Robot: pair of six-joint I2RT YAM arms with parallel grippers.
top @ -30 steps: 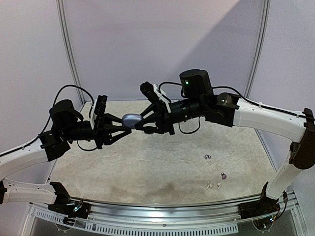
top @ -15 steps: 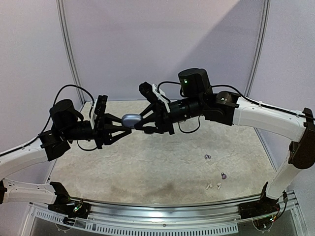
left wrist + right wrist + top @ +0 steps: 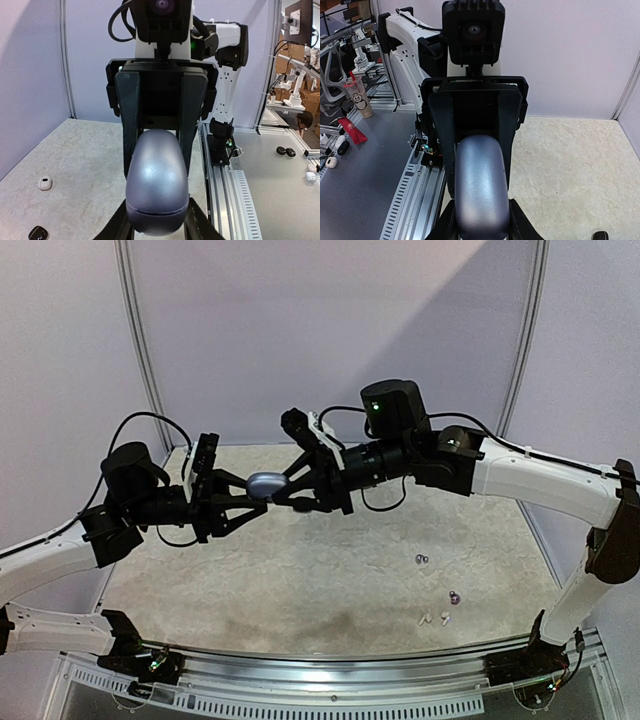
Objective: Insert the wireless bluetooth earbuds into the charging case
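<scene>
One smooth, oval, metallic-grey case [image 3: 266, 483] betw. left hand [image 3: 250, 492] & right hand [image 3: 288, 492].

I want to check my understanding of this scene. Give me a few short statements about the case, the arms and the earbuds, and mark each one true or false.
1. The silver-grey oval charging case rests on the table. False: it is up in the air, between the left pincer and the right pincer.
2. The case's lid is closed. True.
3. Several tiny earbuds, dark and white, lie loose on the beige stone-patterned table, on the right arm's side. True.
4. The right pincer holds nothing. False: its fingers grip one end of the case.
</scene>
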